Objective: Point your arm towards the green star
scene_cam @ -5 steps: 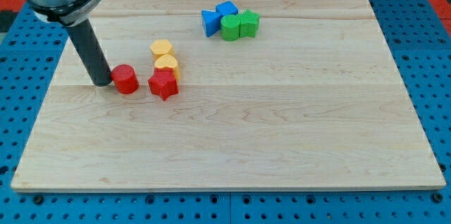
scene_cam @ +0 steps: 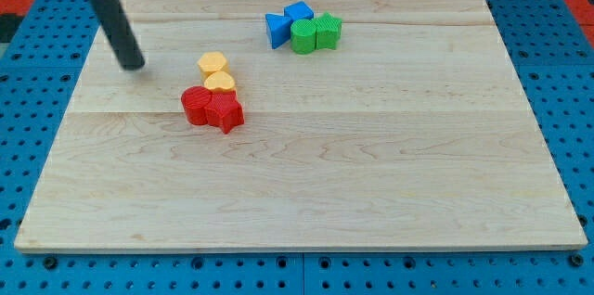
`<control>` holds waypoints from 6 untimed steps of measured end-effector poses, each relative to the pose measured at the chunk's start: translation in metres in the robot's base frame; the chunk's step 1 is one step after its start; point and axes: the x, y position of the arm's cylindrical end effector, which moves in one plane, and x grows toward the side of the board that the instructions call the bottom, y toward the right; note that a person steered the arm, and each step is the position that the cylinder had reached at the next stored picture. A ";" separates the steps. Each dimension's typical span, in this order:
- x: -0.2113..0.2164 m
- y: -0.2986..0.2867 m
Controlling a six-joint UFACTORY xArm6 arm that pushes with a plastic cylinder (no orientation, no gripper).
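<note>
Desk: a pale wooden board on a blue pegboard surface; its half toward the view's bottom carries no blocks.
Red blocks: a red cylinder and a red star sit touching each other, left of the desk's middle, the cylinder on the view's left of the star.
Yellow blocks: a first yellow block, rounded, shape unclear, touches the red pair from the view's top side; a second yellow block lies just beyond it, touching it, so the four form one short column.
My tip: the end of my dark rod rests on the desk at the view's upper left, apart from the yellow blocks and to their left, touching no block.
Fingers: I have none, only the straight rod, so there is nothing to open or close.
Green star: near the view's top, right of centre, well apart from my tip, at the right end of a tight cluster.
Green round block: touches the green star on its left.
Blue blocks: a blue triangle lies against the green round block's left side; another blue block sits behind, at the cluster's far edge.
</note>
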 end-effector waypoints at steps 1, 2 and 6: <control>-0.067 0.070; -0.112 0.148; -0.057 0.292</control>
